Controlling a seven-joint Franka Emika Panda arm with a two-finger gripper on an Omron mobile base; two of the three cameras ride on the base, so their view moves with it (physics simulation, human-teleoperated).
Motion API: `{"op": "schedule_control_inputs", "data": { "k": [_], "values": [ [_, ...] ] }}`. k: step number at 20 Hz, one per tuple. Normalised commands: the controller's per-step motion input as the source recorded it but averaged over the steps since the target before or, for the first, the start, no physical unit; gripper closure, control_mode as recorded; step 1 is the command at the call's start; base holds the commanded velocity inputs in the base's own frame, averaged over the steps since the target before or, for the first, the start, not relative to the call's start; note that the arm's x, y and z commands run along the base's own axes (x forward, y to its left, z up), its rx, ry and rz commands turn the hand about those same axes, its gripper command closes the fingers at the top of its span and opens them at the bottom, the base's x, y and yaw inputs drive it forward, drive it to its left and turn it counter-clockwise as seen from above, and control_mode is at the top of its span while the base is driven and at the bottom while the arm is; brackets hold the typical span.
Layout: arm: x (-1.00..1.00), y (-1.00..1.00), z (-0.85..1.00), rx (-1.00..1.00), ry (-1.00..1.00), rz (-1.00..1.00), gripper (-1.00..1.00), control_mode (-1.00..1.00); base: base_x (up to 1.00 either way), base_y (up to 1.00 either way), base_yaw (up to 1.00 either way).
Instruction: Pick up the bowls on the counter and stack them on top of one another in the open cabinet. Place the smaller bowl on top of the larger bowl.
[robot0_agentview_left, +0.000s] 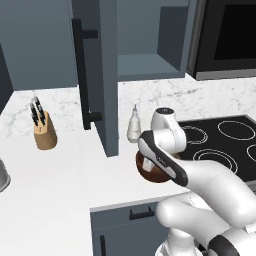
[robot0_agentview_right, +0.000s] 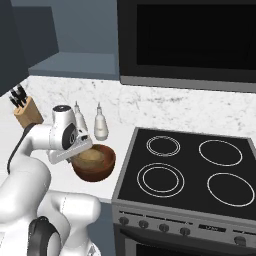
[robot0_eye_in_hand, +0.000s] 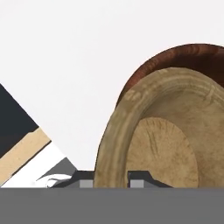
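Bowls come first: in the left base view only 1 is partly visible, the larger bowl, a reddish-brown rim peeking out behind the white arm, sitting on the counter near its front edge. Above it hangs the cabinet, its door swung open with 1 long black bar handle. Also on the marble are 1 knife block at the left and 1 pale bottle by the backsplash. The stovetop lies to the right.

From the right base view, 2 bowls can be counted: the deep glossy brown one rests on the counter just left of the stovetop, which carries 4 burner rings, and the smaller bowl, light tan, sits within its mouth. The gripper is at the tan bowl's near rim. 2 bottles stand behind, the knife block farther left, and a dark microwave hangs above.

Seen from the hand view, the tan bowl is tilted, showing a thick, grainy rim and flat inner base, with the brown bowl curving behind it. The 2 finger tips stand on either side of the tan rim, clamped on it.
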Motion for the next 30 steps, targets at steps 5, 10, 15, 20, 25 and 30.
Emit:
{"op": "schedule_control_inputs", "data": {
  "k": [5, 10, 15, 20, 25, 30],
  "values": [
    [0.00, -0.05, -0.07, 0.00, 0.10, 0.00, 1.00, -1.00, 0.00, 0.00, 0.00],
    [0.00, -0.10, -0.03, 0.00, 0.04, 0.00, 1.00, -1.00, 0.00, 0.00, 0.00],
    [0.02, -0.07, 0.00, 0.00, 0.00, 0.00, 1.00, -1.00, 0.00, 0.00, 0.00],
    [0.04, 0.00, 0.00, 0.00, -0.08, 0.00, 1.00, -1.00, 0.00, 0.00, 0.00],
    [0.00, 0.01, -0.05, 0.00, -0.10, 0.00, 1.00, -1.00, 0.00, 0.00, 0.00],
    [0.00, 0.02, -0.12, 0.00, -0.08, 0.00, 1.00, -1.00, 0.00, 0.00, 0.00]
  ]
}}
